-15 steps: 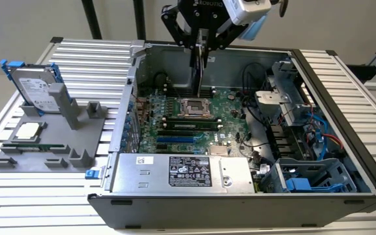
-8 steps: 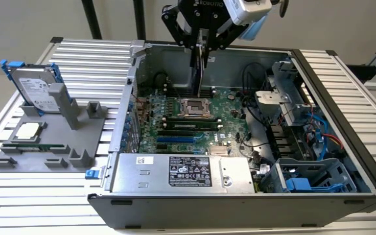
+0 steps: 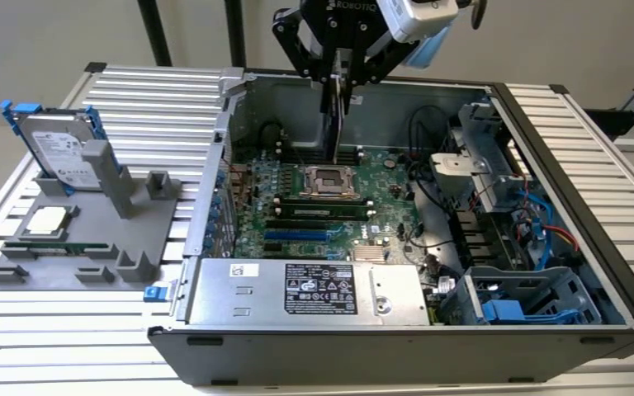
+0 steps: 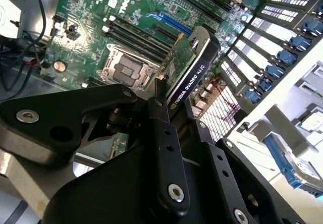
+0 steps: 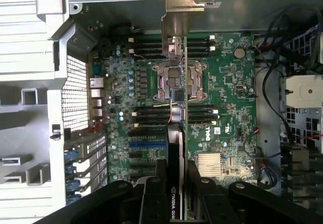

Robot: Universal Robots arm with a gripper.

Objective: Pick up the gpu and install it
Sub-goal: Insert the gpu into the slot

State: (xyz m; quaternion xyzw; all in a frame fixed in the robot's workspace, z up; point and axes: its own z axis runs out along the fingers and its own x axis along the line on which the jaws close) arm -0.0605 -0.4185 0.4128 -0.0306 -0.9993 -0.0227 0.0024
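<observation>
Pickup looks done to us: the gripper pinches the gpu by its edge, holding it upright over the motherboard inside the open case. Seating it in a slot remains.

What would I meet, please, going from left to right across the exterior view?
Hard drive → computer case wall → the gpu, hanging edge-on in the gripper → red and blue cables.
</observation>
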